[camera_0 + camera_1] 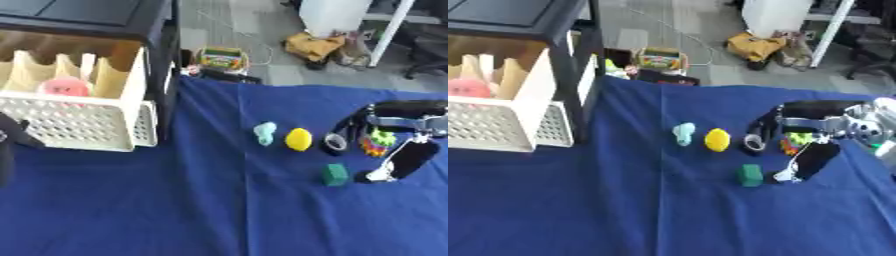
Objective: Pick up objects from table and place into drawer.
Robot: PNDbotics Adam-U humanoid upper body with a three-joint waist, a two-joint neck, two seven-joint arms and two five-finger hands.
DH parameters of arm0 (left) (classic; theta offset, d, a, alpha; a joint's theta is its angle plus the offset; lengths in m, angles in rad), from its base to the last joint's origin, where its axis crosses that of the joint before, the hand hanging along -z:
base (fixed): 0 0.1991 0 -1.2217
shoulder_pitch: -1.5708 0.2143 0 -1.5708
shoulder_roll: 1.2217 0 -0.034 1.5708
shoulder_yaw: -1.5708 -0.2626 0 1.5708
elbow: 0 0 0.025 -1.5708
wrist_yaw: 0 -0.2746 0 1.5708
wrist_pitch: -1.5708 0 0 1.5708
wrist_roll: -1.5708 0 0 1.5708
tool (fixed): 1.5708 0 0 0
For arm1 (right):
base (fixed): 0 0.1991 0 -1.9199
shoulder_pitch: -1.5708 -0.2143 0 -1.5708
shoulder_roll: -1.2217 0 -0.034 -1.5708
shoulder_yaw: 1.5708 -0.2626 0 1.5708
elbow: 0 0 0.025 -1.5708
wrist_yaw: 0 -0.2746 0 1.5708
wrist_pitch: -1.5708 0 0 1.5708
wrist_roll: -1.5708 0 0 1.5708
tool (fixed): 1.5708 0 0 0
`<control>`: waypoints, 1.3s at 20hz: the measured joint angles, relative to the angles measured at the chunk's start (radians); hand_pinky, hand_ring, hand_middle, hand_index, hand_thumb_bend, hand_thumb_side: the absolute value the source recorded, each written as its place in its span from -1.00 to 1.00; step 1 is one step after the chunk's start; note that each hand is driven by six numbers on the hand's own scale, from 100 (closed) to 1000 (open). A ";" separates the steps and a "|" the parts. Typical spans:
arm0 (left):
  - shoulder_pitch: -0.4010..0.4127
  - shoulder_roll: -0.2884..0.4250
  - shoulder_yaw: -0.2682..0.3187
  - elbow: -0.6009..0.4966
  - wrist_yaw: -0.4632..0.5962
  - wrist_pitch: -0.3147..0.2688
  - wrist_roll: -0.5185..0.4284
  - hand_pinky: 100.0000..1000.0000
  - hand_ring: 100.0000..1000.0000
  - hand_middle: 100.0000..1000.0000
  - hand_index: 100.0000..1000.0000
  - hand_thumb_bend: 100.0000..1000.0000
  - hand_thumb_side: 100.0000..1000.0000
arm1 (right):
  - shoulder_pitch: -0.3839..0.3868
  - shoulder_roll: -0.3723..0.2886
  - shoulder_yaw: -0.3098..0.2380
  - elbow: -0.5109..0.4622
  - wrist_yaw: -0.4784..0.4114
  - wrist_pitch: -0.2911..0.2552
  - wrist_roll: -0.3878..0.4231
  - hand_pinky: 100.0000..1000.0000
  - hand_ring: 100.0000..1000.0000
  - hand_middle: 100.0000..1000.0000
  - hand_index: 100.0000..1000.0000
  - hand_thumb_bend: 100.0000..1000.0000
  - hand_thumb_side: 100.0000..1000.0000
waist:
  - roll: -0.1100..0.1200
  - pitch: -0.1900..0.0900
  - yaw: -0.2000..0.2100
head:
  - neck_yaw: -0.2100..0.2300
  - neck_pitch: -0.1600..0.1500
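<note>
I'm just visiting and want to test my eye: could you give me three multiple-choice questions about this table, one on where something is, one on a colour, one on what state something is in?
1. Where does the pink object lie?
A. On the blue cloth
B. In the white drawer
C. In the right hand

2. What colour is the oval object beside the light teal one?
A. Yellow
B. Red
C. White

3. How is the white drawer?
A. Pushed shut
B. Lying upside down
C. Pulled open

Answers:
1 B, it sits between the drawer's dividers.
2 A, it is plainly yellow on the blue cloth.
3 C, its inside is open to view.
</note>
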 measured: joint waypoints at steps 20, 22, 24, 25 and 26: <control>0.008 -0.017 -0.009 0.000 -0.011 0.007 -0.029 0.03 -0.83 -0.26 0.77 -1.00 0.84 | -0.040 0.064 0.061 0.127 0.066 -0.004 -0.028 0.37 0.42 0.28 0.63 -0.17 -0.40 | 0.007 0.016 0.009 | -0.018 -0.004; 0.009 -0.017 -0.012 0.000 -0.011 0.006 -0.039 0.03 -0.83 -0.26 0.77 -1.00 0.84 | -0.041 0.067 0.061 0.129 0.069 -0.006 -0.026 0.36 0.42 0.26 0.62 -0.18 -0.40 | 0.007 0.016 0.009 | -0.019 -0.004; 0.009 -0.018 -0.012 0.000 -0.011 0.007 -0.046 0.04 -0.83 -0.26 0.77 -1.00 0.85 | -0.041 0.069 0.061 0.136 0.073 -0.007 -0.025 0.36 0.42 0.25 0.61 -0.20 -0.40 | 0.008 0.017 0.009 | -0.020 -0.007; 0.009 -0.018 -0.012 0.000 -0.011 0.006 -0.048 0.04 -0.83 -0.26 0.77 -1.00 0.85 | -0.041 0.070 0.061 0.140 0.074 -0.007 -0.025 0.35 0.41 0.24 0.60 -0.21 -0.39 | 0.008 0.018 0.009 | -0.021 -0.007; 0.009 -0.018 -0.012 0.000 -0.011 0.006 -0.050 0.04 -0.83 -0.26 0.77 -1.00 0.85 | -0.041 0.071 0.061 0.143 0.075 -0.008 -0.026 0.35 0.41 0.24 0.60 -0.22 -0.39 | 0.010 0.019 0.009 | -0.021 -0.007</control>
